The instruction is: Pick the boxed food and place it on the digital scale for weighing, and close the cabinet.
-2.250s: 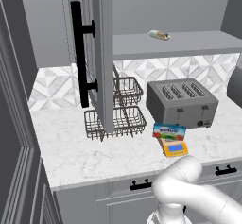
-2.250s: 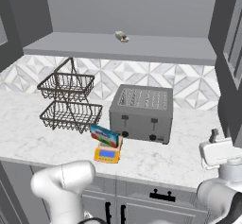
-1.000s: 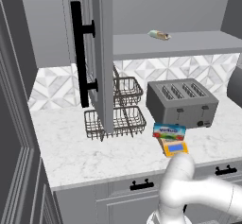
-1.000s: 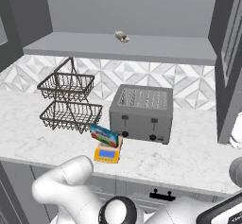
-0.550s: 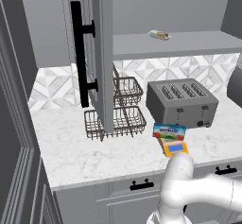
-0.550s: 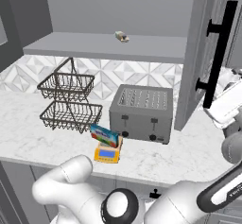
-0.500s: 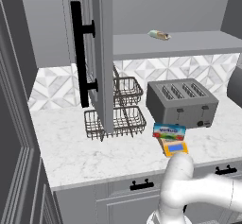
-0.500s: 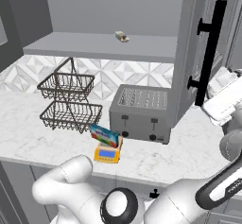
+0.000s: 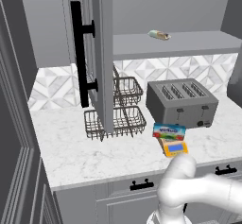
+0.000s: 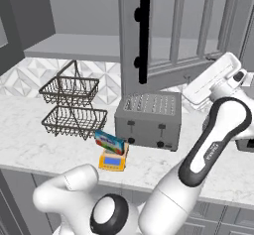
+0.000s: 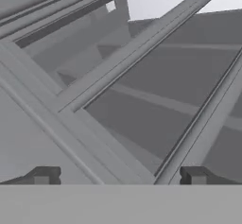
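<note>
Boxed food (image 9: 169, 131): blue box, lying on the digital scale (image 9: 173, 148), tilted toward its far edge. The scale's blue display shows at the near side; the platform under the box is hidden.

Cabinet (image 10: 144, 35): grey wall unit. In the left base view one panelled door (image 9: 101, 53) stands open edge-on, its black bar handle (image 9: 78, 57) facing left, and hides part of the wire basket rack (image 9: 116, 109). In the right base view the right-hand door stands partly closed, its handle (image 10: 144, 38) at its left edge; the shelf behind it is hidden.

Gripper (image 11: 118, 176): jaws spread wide, grasping nothing; fingertips close to the door's panel framing. In the right base view the hand (image 10: 213, 80) sits at the door's outer side; whether it touches cannot be told.

Toaster (image 9: 182, 102): grey, four slots, just beyond the scale.

Wrapped item (image 9: 159, 35): small, on the cabinet shelf; markings too small to read.

Counter (image 9: 71, 152): white marble; drawers below cut off by the frame and the arm.
</note>
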